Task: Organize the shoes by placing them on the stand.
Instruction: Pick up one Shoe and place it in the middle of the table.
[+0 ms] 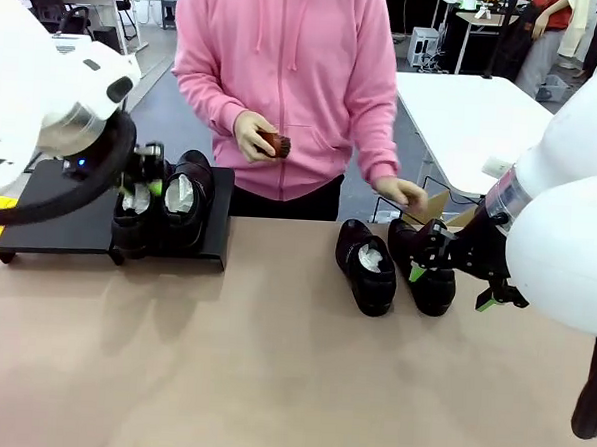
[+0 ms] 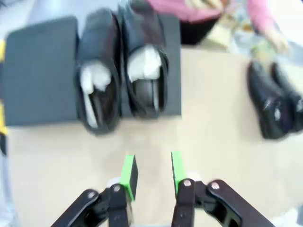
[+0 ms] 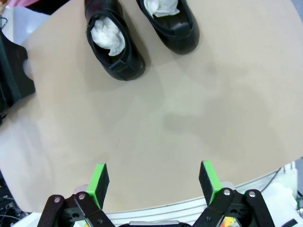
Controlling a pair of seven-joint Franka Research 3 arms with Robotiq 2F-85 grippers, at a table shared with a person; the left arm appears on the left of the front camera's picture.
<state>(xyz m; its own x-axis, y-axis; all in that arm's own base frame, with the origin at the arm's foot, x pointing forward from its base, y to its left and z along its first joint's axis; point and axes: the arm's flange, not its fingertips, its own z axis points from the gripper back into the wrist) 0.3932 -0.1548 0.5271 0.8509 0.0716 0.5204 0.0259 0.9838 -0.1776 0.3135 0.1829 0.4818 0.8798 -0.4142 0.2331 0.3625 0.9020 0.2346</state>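
Note:
Two glossy black shoes with white paper inside [image 1: 134,210] [image 1: 184,203] stand side by side on the right end of the low black stand [image 1: 68,221]. In the left wrist view the same pair [image 2: 97,90] [image 2: 144,75] lies on the stand [image 2: 40,71]. My left gripper [image 1: 140,183] [image 2: 153,172] hangs near them, partly open with nothing between its fingers. Two more shoes [image 1: 366,267] [image 1: 421,265] sit on the tan table at centre right, also seen as a pair [image 3: 113,42] [image 3: 170,19]. My right gripper [image 1: 451,287] [image 3: 153,179] hovers wide open near them, holding nothing.
A person in a pink hoodie stands at the far side, holding a small brown brush [image 1: 276,144] in one hand. The other hand [image 1: 405,194] rests by a cardboard piece [image 1: 438,206]. A white table [image 1: 474,123] stands behind on the right. The left half of the stand is bare.

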